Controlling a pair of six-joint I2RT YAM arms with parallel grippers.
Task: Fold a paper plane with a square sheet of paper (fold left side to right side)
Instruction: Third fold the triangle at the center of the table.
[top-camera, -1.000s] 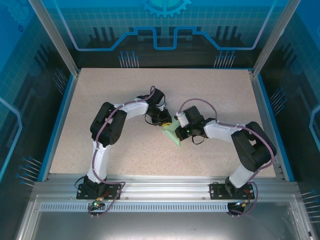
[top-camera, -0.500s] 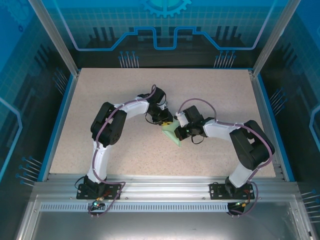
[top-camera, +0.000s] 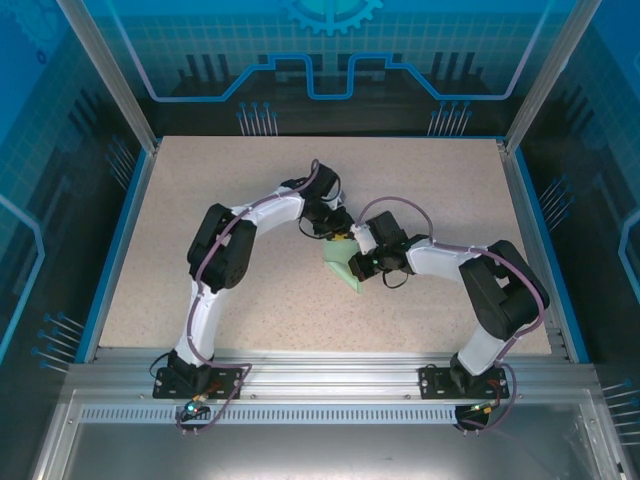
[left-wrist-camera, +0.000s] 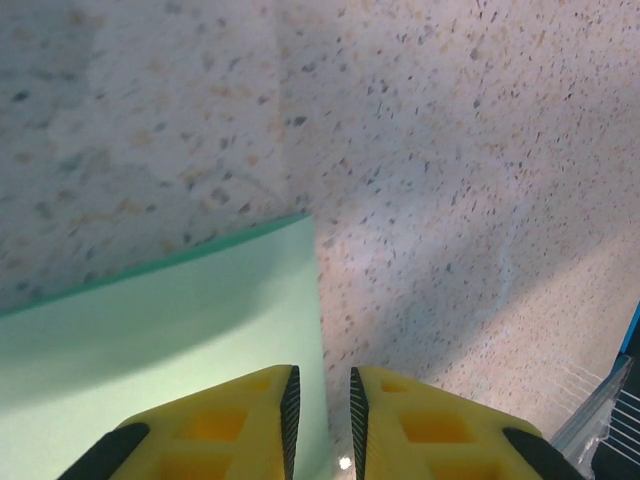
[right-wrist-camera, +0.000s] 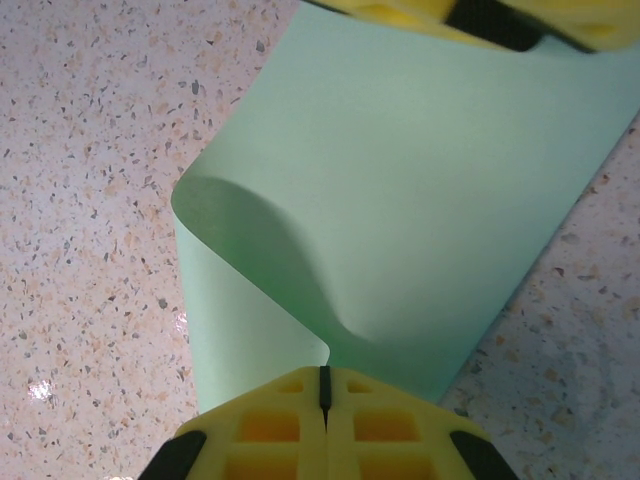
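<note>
The square sheet of paper (top-camera: 346, 272) is pale mint green and lies at the table's middle between both arms; from above it looks like a narrow wedge pointing toward the near edge. In the right wrist view one flap of the sheet (right-wrist-camera: 420, 180) curls up and over. Its corner runs into my right gripper (right-wrist-camera: 322, 372), which is shut on it. My left gripper (left-wrist-camera: 320, 375) hovers just over the sheet's far corner (left-wrist-camera: 170, 340). Its jaws stand slightly apart with the paper's edge and bare table showing in the gap. From above, the left gripper (top-camera: 343, 232) and right gripper (top-camera: 353, 260) sit close together.
The speckled beige table (top-camera: 220, 200) stretches wide on all sides of the paper. A blue rim (top-camera: 118, 240) and clear enclosure walls border it. The left gripper's yellow fingers (right-wrist-camera: 480, 20) show at the top of the right wrist view.
The left arm has swung right and a little farther back along the sheet's far edge, and its jaws have parted slightly. The right arm has held still with the flap.
</note>
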